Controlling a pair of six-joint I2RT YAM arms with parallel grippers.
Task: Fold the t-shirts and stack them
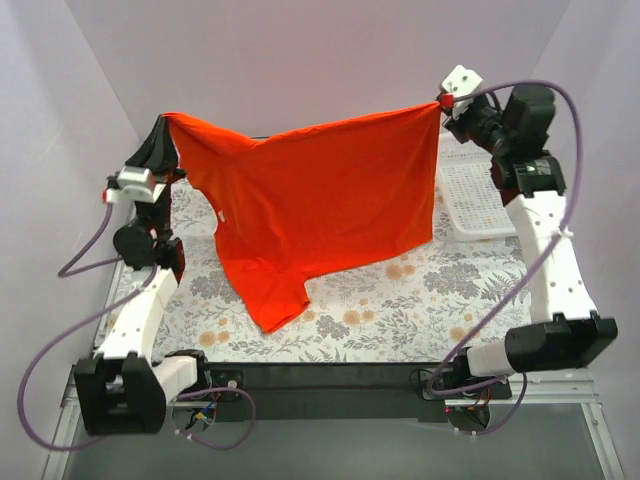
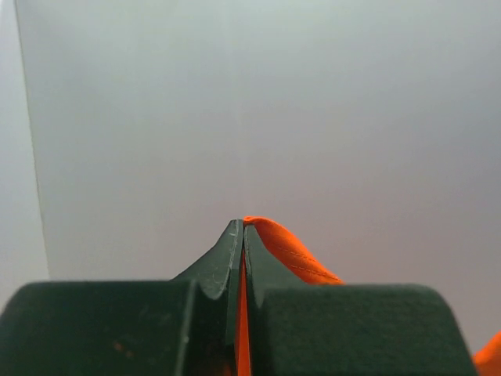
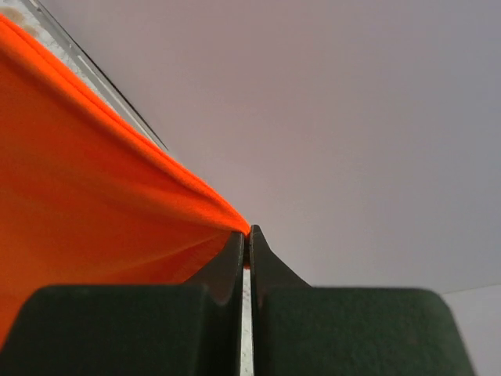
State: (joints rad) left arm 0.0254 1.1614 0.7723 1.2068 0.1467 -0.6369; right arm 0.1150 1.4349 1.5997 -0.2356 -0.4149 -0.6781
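Note:
One bright orange-red t-shirt point(image 1: 310, 200) hangs spread in the air above the floral table, held by two corners. My left gripper point(image 1: 165, 122) is shut on its upper left corner; in the left wrist view a fold of the cloth point(image 2: 286, 251) pokes out past the closed jaws at my left gripper point(image 2: 243, 227). My right gripper point(image 1: 443, 101) is shut on the upper right corner; in the right wrist view the cloth point(image 3: 94, 211) stretches away to the left from my right gripper point(image 3: 248, 233). The shirt's lower end droops to the table at the front left.
A white mesh plastic basket point(image 1: 480, 205) stands on the table at the right, below my right arm. The floral tablecloth point(image 1: 420, 290) covers the table. White walls close in on the back and both sides.

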